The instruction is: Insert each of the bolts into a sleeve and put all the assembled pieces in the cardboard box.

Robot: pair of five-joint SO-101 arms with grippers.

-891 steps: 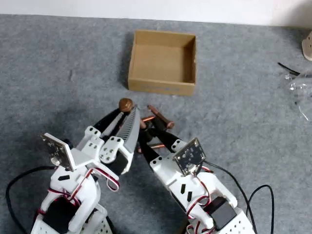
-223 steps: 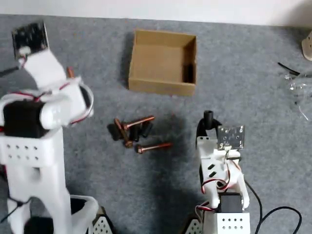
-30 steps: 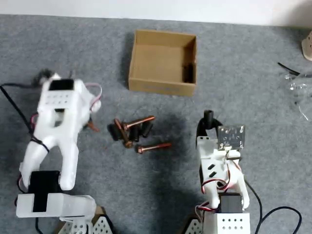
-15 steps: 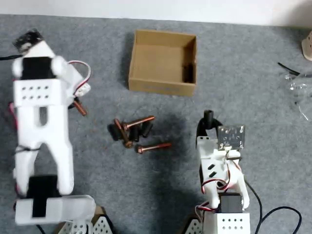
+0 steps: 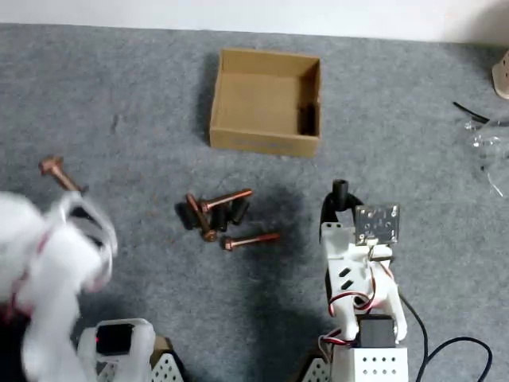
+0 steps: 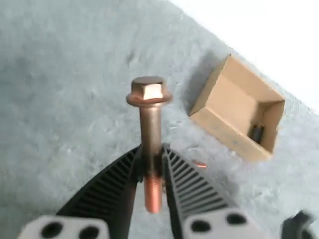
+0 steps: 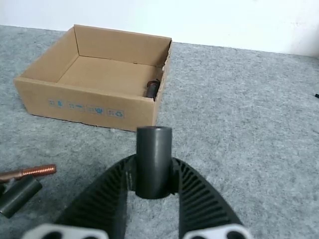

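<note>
One assembled piece [image 5: 307, 120] lay in the cardboard box [image 5: 262, 144]. Left claw [image 6: 152, 149] held a bolt [image 6: 149, 107], right claw [image 7: 153, 160] a sleeve [image 7: 154, 143]; loose parts [image 5: 219, 213] lay nearby.

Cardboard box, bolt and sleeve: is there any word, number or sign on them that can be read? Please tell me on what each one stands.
Cardboard box: a row of small blue marks on its outer front wall, too small to read.
Bolt in the left wrist view: no text visible.
Sleeve in the right wrist view: no text visible.
Nothing here can be quoted.
</note>
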